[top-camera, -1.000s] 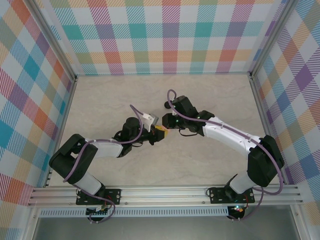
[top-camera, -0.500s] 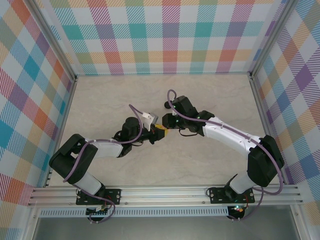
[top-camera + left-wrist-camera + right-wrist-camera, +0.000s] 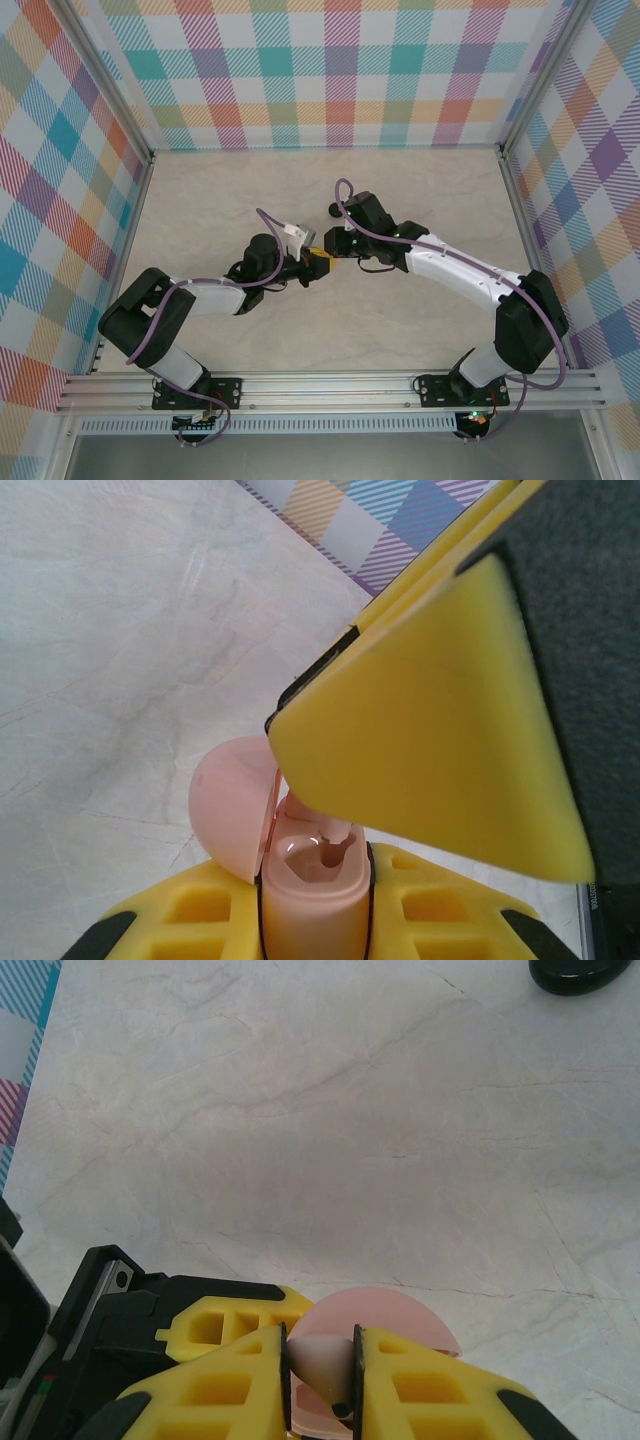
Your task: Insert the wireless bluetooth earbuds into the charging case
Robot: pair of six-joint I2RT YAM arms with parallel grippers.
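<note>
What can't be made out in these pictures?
- Left wrist view: a yellow finger of the right gripper covers part of the open pink case.
- Right wrist view: the top edge cuts off a black object.
- Top view: the earbud is too small to pick out.

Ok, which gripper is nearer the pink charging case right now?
Left. The left gripper is clamped on the pink charging case; the right gripper sits just over its open well, pinching a pale earbud.

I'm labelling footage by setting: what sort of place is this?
Probably a robot test cell, not a home: colourful plaid panel walls enclose a pale marble-look tabletop, an aluminium rail frame runs along the near edge, and two black-and-white robot arms are bolted to it.
</note>
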